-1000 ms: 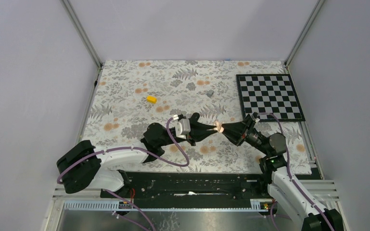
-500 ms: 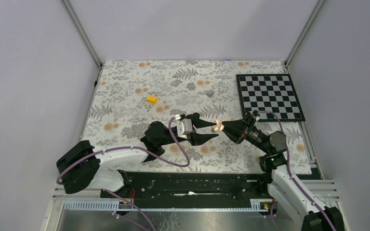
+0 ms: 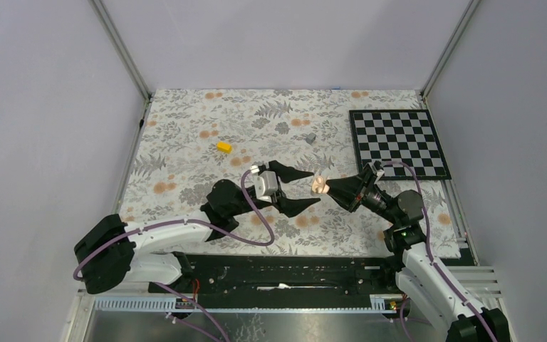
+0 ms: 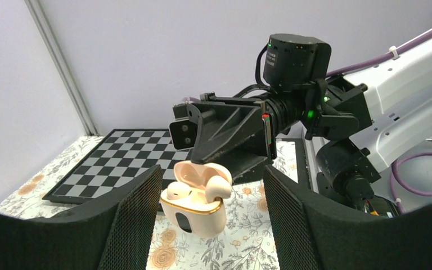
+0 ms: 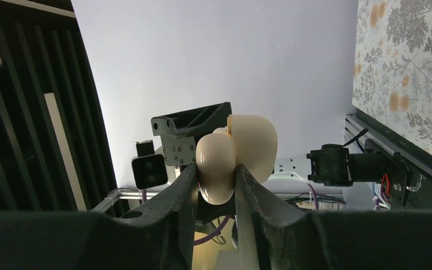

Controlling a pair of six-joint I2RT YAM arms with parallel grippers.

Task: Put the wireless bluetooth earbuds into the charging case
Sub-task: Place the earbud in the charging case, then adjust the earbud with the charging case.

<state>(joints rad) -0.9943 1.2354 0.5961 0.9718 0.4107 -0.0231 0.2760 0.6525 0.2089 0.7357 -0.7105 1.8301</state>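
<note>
- The earbuds [image 4: 178, 193] are cream-coloured (not black), both sitting in the wells of the open charging case [image 4: 194, 212]. The right-hand one pokes up a bit, and I can't say whether it's fully down.
- In the top view the case is up in the air, just right of the frame's centre, above the floral cloth [image 3: 185, 135].
- The right gripper [image 5: 215, 171] has its fingers pinched on the case from behind. Its wrist view only shows the case's back, so the earbuds are hidden there.
- The left gripper [image 3: 306, 187] is spread wide, one finger on each side of the case and touching neither.
- In the top view the case is just a pale blob with no detail.
- Further out are a yellow block [image 3: 223, 147], a grey block [image 3: 310, 137] and a chessboard [image 3: 399, 142] at upper right.
</note>
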